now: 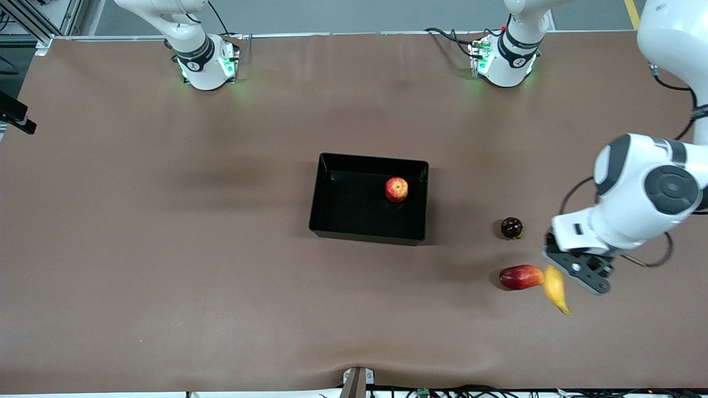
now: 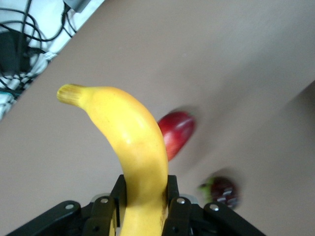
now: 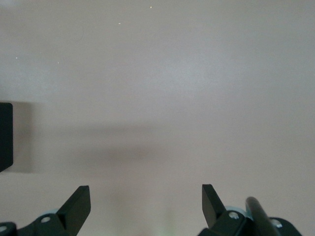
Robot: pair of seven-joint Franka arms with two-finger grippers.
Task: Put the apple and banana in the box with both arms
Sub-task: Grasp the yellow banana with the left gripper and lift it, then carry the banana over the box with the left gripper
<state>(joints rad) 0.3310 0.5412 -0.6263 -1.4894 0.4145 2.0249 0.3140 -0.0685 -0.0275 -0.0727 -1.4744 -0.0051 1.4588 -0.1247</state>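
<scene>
Left wrist view | left fingers (image 2: 106,212) pinch curved yellow banana (image 2: 128,147) (unblemished) | right fingers (image 3: 78,204) spread, empty

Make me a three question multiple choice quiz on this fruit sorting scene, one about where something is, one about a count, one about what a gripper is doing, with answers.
1. Where is the apple?
A. On the table beside the dark round fruit
B. Inside the box
C. In the right gripper

2. How many fruits lie on the table outside the box?
A. Two
B. Four
C. None

3. What is the left gripper doing?
A. Open over the box
B. Shut on the apple
C. Shut on the banana

Answers:
1 B, the apple sits on the box floor.
2 A, only the dark round fruit and the long red fruit rest on the table.
3 C, the left wrist view shows the fingers clamped around the banana; the right gripper is open and empty.
</scene>
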